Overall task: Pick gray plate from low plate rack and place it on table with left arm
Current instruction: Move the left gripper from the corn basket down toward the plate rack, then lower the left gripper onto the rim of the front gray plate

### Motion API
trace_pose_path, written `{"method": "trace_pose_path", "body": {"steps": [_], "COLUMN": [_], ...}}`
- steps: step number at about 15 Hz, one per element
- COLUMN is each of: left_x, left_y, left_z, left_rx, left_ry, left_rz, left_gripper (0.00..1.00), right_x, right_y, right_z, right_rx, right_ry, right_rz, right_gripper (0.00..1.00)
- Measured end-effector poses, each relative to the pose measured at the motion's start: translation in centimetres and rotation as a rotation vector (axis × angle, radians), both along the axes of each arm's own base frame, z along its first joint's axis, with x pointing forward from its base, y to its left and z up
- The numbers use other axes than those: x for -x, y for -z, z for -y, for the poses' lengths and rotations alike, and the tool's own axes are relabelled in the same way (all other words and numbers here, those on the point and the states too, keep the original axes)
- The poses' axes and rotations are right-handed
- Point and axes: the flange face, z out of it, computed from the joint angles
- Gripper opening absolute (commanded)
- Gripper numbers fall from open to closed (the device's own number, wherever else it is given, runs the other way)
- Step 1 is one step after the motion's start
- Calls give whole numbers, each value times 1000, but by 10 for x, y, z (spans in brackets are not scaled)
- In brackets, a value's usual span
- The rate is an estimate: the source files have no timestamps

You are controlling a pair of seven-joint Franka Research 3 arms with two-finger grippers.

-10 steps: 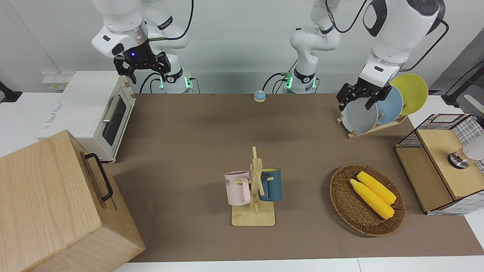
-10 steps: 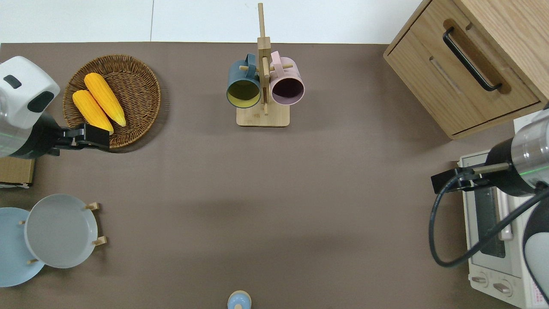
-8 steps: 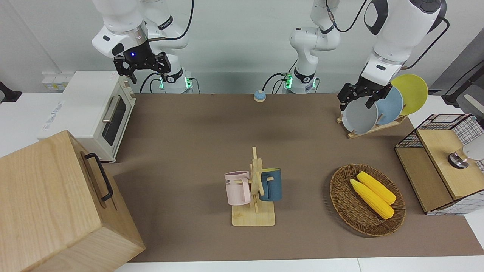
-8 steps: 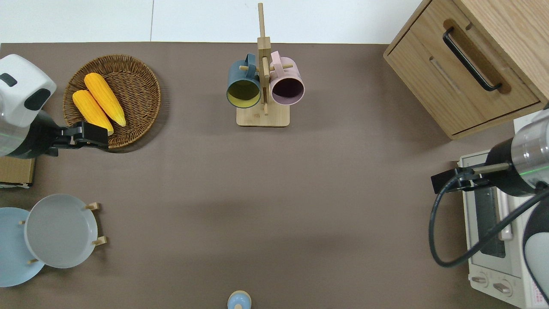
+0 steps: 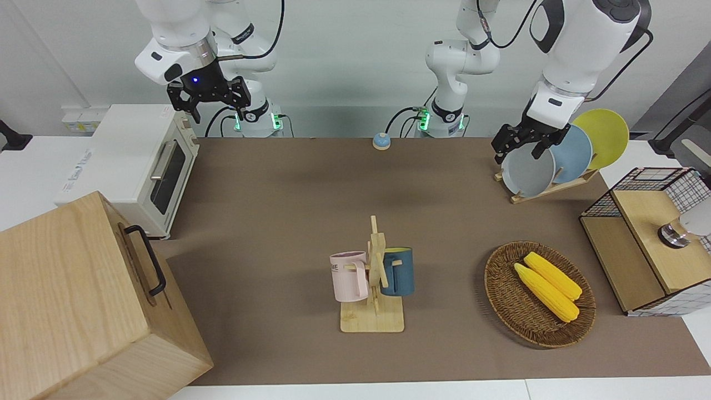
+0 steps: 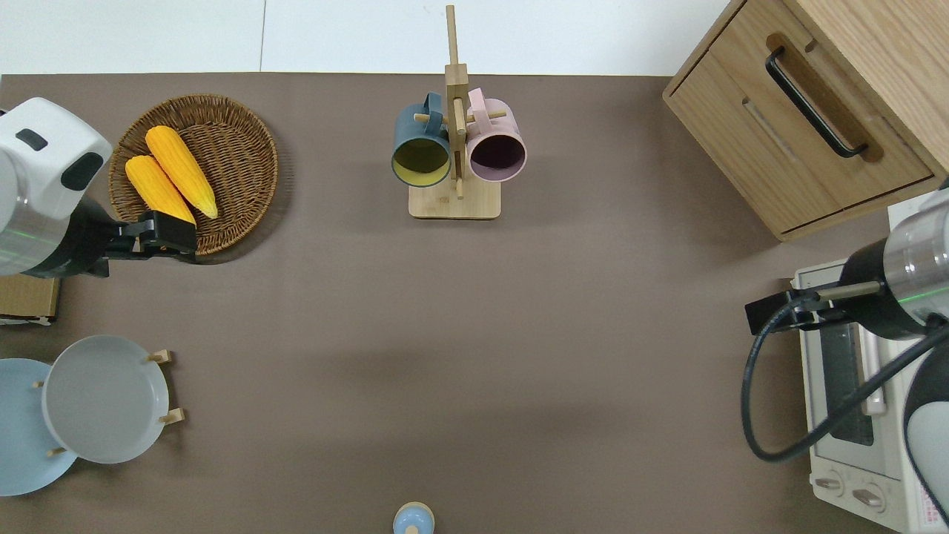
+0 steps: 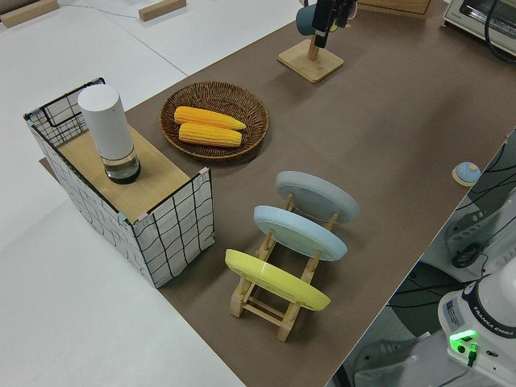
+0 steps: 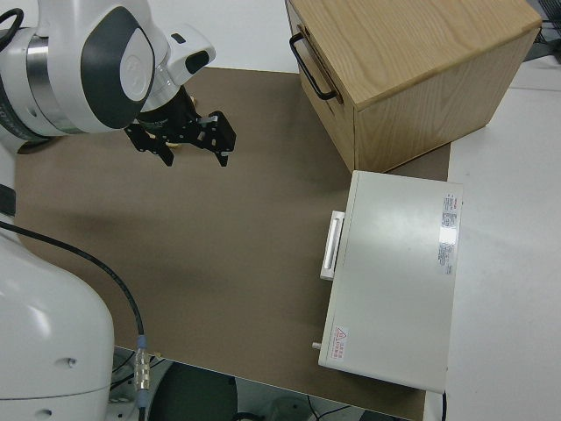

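The gray plate [image 5: 527,173] leans in the slot of the low plate rack [image 5: 547,190] farthest from the robots, at the left arm's end of the table [image 5: 278,194]. It also shows in the overhead view [image 6: 104,398] and the left side view [image 7: 317,196]. My left gripper [image 5: 519,149] is open and empty, up in the air. In the overhead view it [image 6: 167,236] is over the wicker basket's rim, apart from the plate. My right gripper [image 5: 208,101] is open and parked.
A sky-blue plate [image 5: 573,155] and a yellow plate [image 5: 604,136] stand in the same rack. A wicker basket [image 6: 237,148] holds two corn cobs. A mug tree [image 6: 454,200] with two mugs, a wire crate [image 5: 644,244], a toaster oven [image 5: 139,161], a wooden cabinet [image 5: 83,300] and a small bell [image 5: 381,141] also stand on the table.
My left gripper has shifted a little toward the middle of the table. The gray plate has stayed in the rack. The right arm has not moved.
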Motion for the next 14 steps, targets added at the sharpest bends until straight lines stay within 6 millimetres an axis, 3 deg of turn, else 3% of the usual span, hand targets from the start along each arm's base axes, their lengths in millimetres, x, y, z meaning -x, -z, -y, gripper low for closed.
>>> {"method": "trace_pose_path", "body": {"steps": [5, 14], "left_x": [10, 38], "left_y": [17, 81], "left_z": [-15, -67], "left_rx": [-128, -390], "left_ry": [30, 71], "left_rz": [-39, -252], "left_gripper": [995, 998], "right_x": [0, 0], "right_y": [0, 0], "right_z": [0, 0], "right_rx": [0, 0], "right_ry": [0, 0], "right_rz": [0, 0], "right_gripper": [987, 990]}}
